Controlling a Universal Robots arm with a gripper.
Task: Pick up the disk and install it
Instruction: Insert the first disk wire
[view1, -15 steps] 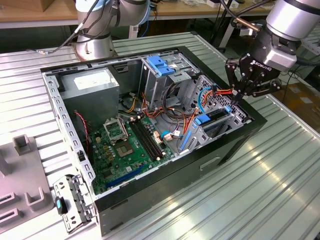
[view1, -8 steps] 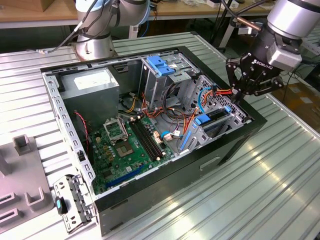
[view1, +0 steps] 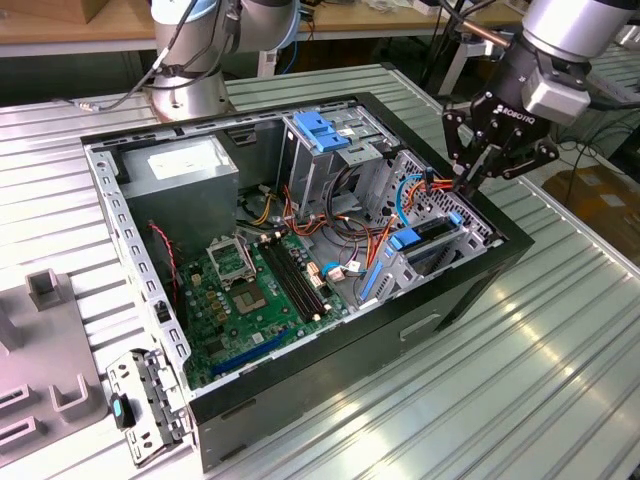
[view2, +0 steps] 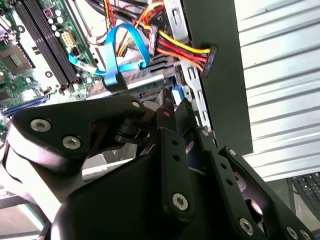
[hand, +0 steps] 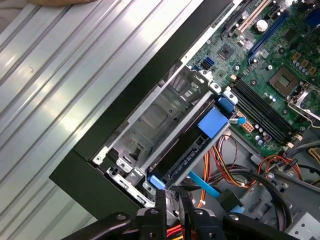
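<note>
My gripper (hand: 172, 194): I'm holding fingers slightly apart, nothing btwn.
Disk (hand: 187, 152): sitting in cage (hand: 150, 120), just ahead.
Risk: pushing off-centre, jamming it skewed; cables (view2: 177, 49) beside me snagging.

My gripper (view1: 468, 183) is matt black, its linked bars studded with silver screws (view2: 180, 201). White lettering (view1: 513, 113) marks its body beneath my silver-grey arm (view1: 565, 30).

The tool (view1: 468, 183) is black. The motherboard (view1: 250, 295) is green, the case (view1: 330, 378) black, the ribbed table (view1: 520, 380) silver-grey. Wires (view2: 175, 48) are yellow, orange and red; one cable (view2: 110, 55) light blue; the latch (view1: 318, 130) blue.
</note>
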